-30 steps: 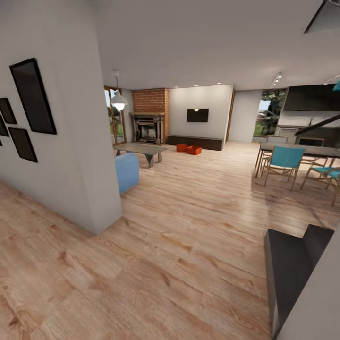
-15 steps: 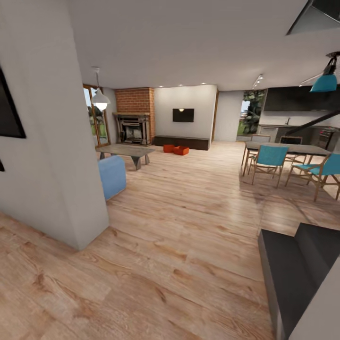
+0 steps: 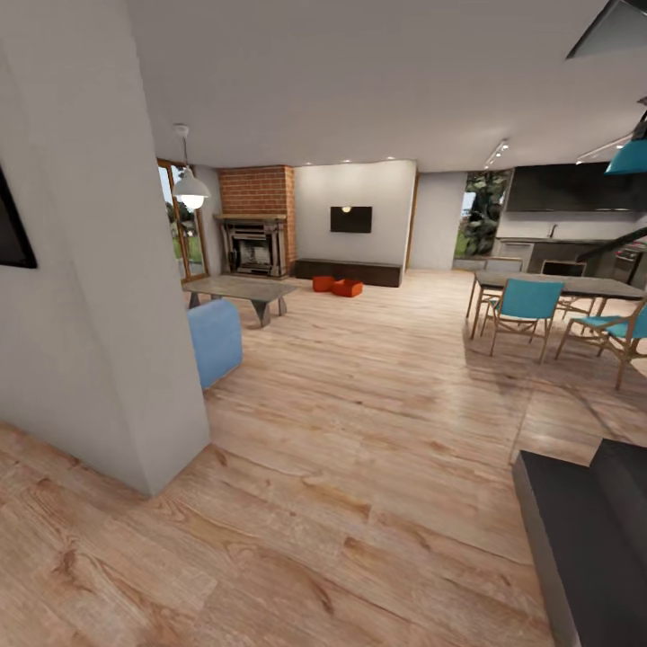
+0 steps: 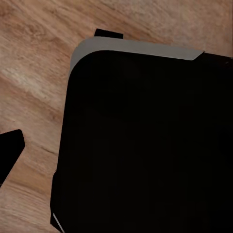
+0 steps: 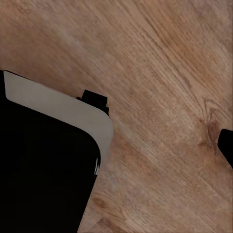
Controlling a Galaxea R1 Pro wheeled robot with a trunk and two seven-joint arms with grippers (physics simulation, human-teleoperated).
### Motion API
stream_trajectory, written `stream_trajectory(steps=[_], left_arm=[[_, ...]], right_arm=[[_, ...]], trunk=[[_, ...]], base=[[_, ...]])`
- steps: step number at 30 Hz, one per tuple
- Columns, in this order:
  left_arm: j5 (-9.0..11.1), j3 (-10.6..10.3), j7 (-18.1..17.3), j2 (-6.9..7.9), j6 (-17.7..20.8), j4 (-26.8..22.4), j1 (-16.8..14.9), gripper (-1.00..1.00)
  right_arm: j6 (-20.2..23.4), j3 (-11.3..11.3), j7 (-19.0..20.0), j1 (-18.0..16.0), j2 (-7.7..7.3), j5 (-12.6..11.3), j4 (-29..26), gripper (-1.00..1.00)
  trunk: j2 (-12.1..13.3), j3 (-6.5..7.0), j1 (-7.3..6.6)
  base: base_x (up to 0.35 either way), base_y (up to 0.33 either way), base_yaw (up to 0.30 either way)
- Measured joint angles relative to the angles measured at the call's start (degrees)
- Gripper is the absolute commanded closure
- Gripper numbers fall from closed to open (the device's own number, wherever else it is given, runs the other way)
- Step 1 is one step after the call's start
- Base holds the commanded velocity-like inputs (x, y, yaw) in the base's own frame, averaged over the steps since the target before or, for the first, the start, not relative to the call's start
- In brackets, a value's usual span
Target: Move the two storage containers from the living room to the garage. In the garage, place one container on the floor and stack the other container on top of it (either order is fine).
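The two storage containers, both orange-red bins, sit side by side on the light wood floor far across the living room: one (image 3: pixel 323 283) to the left, the other (image 3: pixel 347 288) just right of it. Behind them run the low dark cabinet (image 3: pixel 350 270) and the black wall TV (image 3: pixel 350 219), with the red-brick fireplace (image 3: pixel 259 220) to their left. The left wrist view looks down on wood planks and my black base (image 4: pixel 145 145), with one dark fingertip (image 4: pixel 10 148) at the frame's edge. The right wrist view has a fingertip (image 5: pixel 226 145) at its edge too. Nothing lies between the fingers.
A white wall corner (image 3: pixel 135 359) juts out close on the left, a blue armchair (image 3: pixel 216 341) and a grey coffee table (image 3: pixel 238 289) beyond it. A dining table with teal chairs (image 3: pixel 526 305) stands at right. A dark low block (image 3: pixel 584 530) fills the near right.
The whole head view has shifted, so the camera has moved: the wall corner sits nearer and the wall pictures have slid out at left. The containers have not moved.
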Motion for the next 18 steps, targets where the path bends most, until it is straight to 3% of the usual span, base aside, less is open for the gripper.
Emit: stream_trajectory(steps=[9,18], left_arm=[[0.0,-0.05,0.0,0.0,0.22,0.0,0.0,-1.0],[-0.04,-0.08,0.0,0.0,0.51,0.08,0.0,-1.0]], right_arm=[[-0.26,-0.01,-0.04,0.0,-0.1,0.09,0.0,-1.0],[0.06,-0.2,-0.01,0.01,0.19,-0.11,0.0,-1.0]], trunk=[[0.0,0.0,0.0],[0.0,0.01,0.0]], base=[[0.314,0.186,-0.007],[0.32,0.064,-0.213]])
